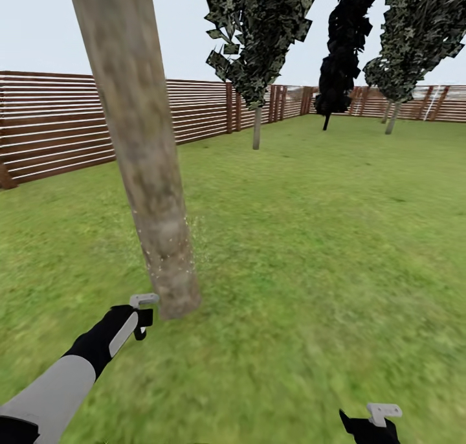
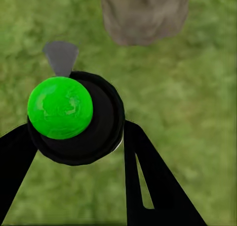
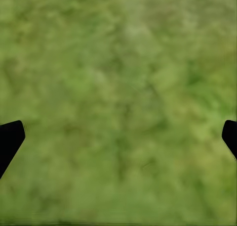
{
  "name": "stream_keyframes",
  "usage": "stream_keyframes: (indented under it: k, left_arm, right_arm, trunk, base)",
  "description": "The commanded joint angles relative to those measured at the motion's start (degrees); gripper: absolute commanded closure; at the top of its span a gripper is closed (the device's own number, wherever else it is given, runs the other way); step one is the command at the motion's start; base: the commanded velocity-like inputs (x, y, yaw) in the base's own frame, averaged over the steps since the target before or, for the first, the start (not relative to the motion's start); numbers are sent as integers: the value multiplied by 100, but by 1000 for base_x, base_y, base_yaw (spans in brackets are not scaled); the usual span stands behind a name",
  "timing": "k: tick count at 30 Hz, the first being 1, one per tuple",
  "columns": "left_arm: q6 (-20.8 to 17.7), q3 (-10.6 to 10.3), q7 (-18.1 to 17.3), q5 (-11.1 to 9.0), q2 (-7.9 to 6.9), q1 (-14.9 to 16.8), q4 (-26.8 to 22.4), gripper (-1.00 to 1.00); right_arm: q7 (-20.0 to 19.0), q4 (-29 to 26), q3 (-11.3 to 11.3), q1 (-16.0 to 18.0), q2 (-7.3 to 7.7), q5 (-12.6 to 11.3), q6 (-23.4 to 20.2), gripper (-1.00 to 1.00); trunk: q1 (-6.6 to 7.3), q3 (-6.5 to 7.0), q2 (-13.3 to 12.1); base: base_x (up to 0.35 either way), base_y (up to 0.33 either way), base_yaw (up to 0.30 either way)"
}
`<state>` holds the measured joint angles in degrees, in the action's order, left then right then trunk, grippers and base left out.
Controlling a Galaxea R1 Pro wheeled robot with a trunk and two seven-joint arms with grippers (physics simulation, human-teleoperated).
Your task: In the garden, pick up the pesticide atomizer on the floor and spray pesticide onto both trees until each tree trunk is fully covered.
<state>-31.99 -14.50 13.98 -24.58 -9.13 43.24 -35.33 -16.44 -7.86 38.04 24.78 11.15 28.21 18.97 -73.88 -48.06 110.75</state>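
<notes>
A thick mottled grey-brown tree trunk [image 1: 139,153] rises just ahead of me on the left and leans slightly. Whitish specks of pesticide [image 1: 194,237] hang around its lower part. My left gripper [image 1: 139,313] is low beside the trunk's base, shut on the pesticide atomizer [image 1: 146,316]. In the left wrist view the atomizer [image 2: 98,132] is a round black body with a bright green cap between the fingers, and the trunk [image 2: 143,13] is just beyond it. A second tree [image 1: 257,128] stands farther back by the fence. My right gripper [image 1: 378,419] hangs open over grass [image 3: 121,87].
A brown slatted fence [image 1: 52,127] runs along the left and the back. A black-leaved tree [image 1: 343,49] and another green tree [image 1: 391,120] stand at the far right. Lawn [image 1: 323,237] stretches between me and them.
</notes>
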Motion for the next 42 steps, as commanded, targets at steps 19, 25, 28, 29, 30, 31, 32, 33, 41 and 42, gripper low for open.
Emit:
stream_keyframes:
  k: [19, 25, 28, 29, 30, 31, 32, 33, 41, 42]
  left_arm:
    - [8, 9, -4, -20, 5, 0, 0, 100]
    - [1, 9, 0, -8, 21, 0, -6, 100]
    - [0, 9, 0, 3, 19, 0, -3, 100]
    - [0, 9, 0, 5, 18, 0, -2, 100]
    - [0, 9, 0, 6, 17, 0, -2, 100]
    - [0, 9, 0, 6, 17, 0, -4, 100]
    - [0, 9, 0, 6, 17, 0, -6, 100]
    - [0, 9, 0, 6, 17, 0, -7, 100]
    - [0, 26, 0, -12, 17, 0, -9, 100]
    - [0, 26, -2, -18, 23, 0, -6, 100]
  right_arm:
    - [2, 38, 2, 0, 1, 1, 2, -100]
    - [7, 38, 2, 0, -1, 0, 2, -100]
    - [6, 38, 2, 0, 1, 1, 2, -100]
    - [6, 38, 2, 0, 1, 1, 2, -100]
    - [6, 38, 2, 0, 1, 1, 2, -100]
    - [6, 38, 2, 0, 1, -2, 2, -100]
    - [7, 38, 2, 0, 1, -4, 2, -100]
    - [7, 38, 2, 0, 1, -7, 2, -100]
    - [9, 30, 11, 0, 1, -8, 2, -100]
    - [9, 30, 11, 0, 1, -8, 2, -100]
  trunk:
    - [0, 0, 0]
    - [0, 0, 0]
    - [0, 0, 0]
    - [0, 0, 0]
    - [0, 0, 0]
    - [0, 0, 0]
    - [0, 0, 0]
    - [0, 0, 0]
    - [0, 0, 0]
    - [0, 0, 0]
  base:
    - [100, -256, 131]
    - [27, -272, 185]
    - [152, -263, 275]
    - [166, -256, 276]
    - [175, -247, 277]
    - [177, -246, 277]
    - [177, -245, 277]
    - [178, -245, 277]
    - [195, -233, 126]
    - [196, -165, 45]
